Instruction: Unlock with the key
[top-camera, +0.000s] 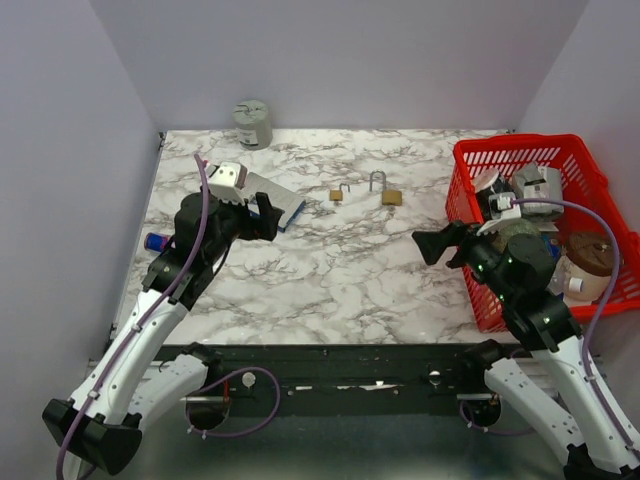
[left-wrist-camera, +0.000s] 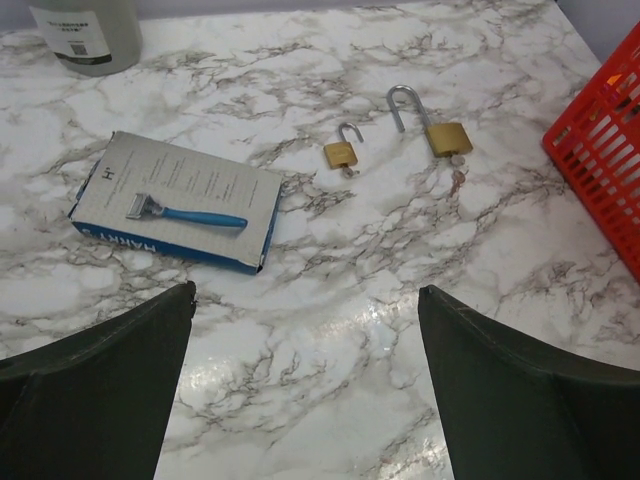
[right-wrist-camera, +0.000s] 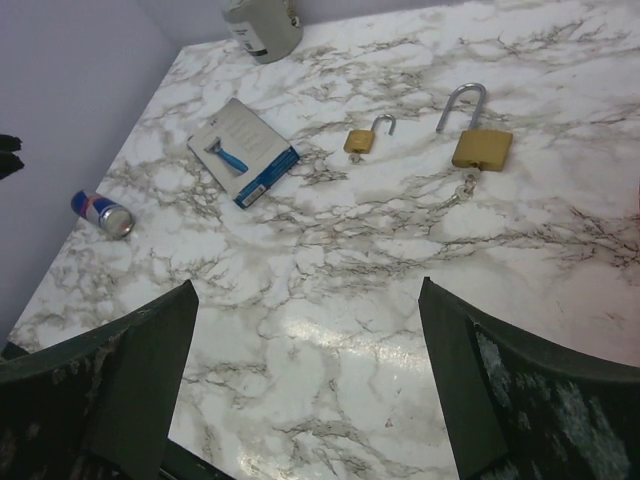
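Two brass padlocks lie on the marble table, both with their shackles swung open. The small padlock (top-camera: 337, 194) (left-wrist-camera: 342, 152) (right-wrist-camera: 361, 139) lies left of the large padlock (top-camera: 390, 194) (left-wrist-camera: 447, 135) (right-wrist-camera: 481, 147). A key sticks out of the bottom of each lock. My left gripper (top-camera: 268, 218) (left-wrist-camera: 306, 300) is open and empty, hovering left of the locks. My right gripper (top-camera: 432, 245) (right-wrist-camera: 305, 300) is open and empty, nearer the front and right of the locks.
A razor box (top-camera: 275, 197) (left-wrist-camera: 178, 200) (right-wrist-camera: 243, 148) lies by the left gripper. A grey can (top-camera: 252, 124) stands at the back. A small drink can (top-camera: 156, 241) (right-wrist-camera: 102, 213) lies at the left edge. A red basket (top-camera: 468, 235) full of items stands on the right.
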